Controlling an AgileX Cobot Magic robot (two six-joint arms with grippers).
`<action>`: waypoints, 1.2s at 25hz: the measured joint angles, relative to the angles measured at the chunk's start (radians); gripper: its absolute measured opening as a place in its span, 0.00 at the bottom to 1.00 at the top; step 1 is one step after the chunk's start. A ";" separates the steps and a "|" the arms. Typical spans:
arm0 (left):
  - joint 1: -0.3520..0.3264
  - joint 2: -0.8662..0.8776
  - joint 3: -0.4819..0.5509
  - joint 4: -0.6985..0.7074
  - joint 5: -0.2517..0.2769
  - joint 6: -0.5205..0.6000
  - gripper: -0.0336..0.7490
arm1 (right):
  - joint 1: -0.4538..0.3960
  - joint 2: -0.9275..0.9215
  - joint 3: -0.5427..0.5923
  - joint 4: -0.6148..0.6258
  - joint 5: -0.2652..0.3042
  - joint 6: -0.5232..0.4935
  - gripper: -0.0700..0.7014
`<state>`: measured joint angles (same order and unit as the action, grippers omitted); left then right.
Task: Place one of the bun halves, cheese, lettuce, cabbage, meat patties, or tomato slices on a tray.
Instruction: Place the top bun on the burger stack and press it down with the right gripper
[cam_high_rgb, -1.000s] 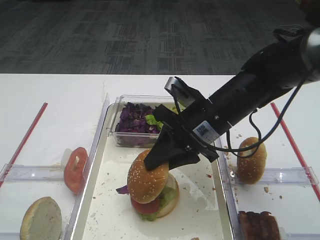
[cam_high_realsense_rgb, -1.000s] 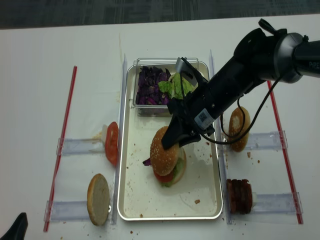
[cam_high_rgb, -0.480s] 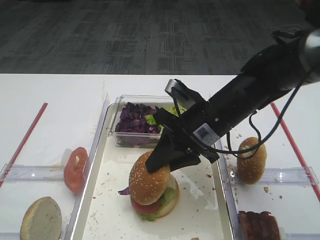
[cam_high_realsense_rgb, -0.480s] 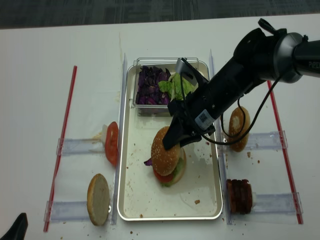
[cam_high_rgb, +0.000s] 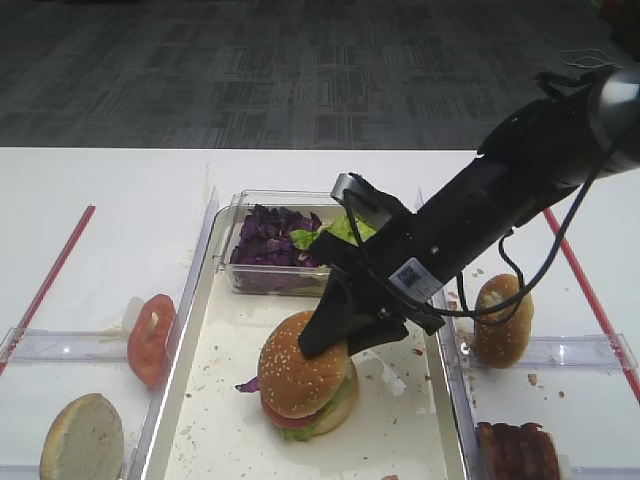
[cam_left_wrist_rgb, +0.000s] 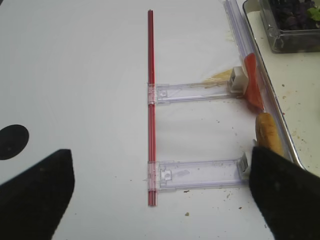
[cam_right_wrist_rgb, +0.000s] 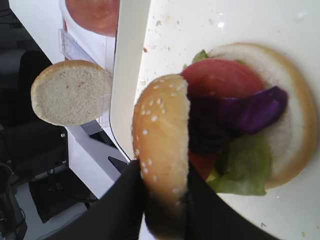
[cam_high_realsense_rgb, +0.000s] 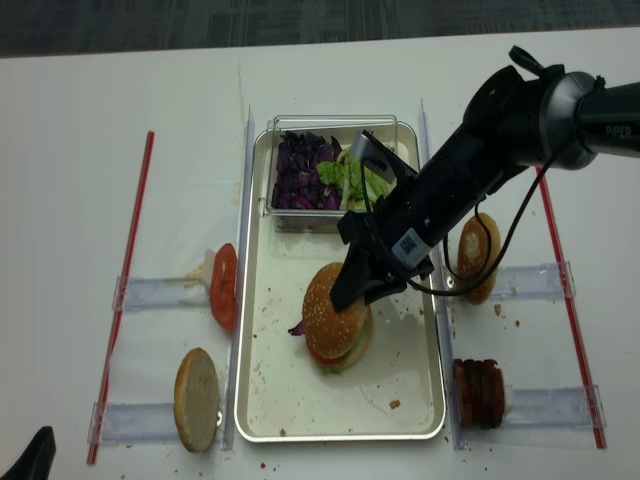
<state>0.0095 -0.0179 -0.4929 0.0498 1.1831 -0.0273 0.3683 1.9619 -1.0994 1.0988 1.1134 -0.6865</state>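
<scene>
Right up close on the wrist camera, the right gripper (cam_right_wrist_rgb: 162, 200) pinches the sesame bun top (cam_right_wrist_rgb: 161, 135) by its edge, tilted over a stack of tomato slice (cam_right_wrist_rgb: 222, 77), purple cabbage (cam_right_wrist_rgb: 250, 110) and lettuce (cam_right_wrist_rgb: 245, 167) on a bottom bun. From above, that stack sits mid-tray (cam_high_realsense_rgb: 270, 400), a layering hidden there beneath the bun top. Further back, the clear tub (cam_high_realsense_rgb: 335, 125) holds more cabbage and lettuce. The left wrist view shows dark finger tips, spread wide open, and the table beyond.
</scene>
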 joint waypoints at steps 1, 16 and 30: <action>0.000 0.000 0.000 0.000 0.000 0.000 0.92 | 0.000 0.000 0.000 -0.002 -0.001 0.000 0.40; 0.000 0.000 0.000 0.000 0.000 0.000 0.92 | 0.000 0.000 0.000 -0.104 -0.032 0.027 0.77; 0.000 0.000 0.000 0.000 0.000 0.000 0.92 | 0.000 0.000 0.000 -0.128 -0.087 0.029 0.90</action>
<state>0.0095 -0.0179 -0.4929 0.0498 1.1831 -0.0273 0.3683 1.9619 -1.0994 0.9704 1.0263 -0.6574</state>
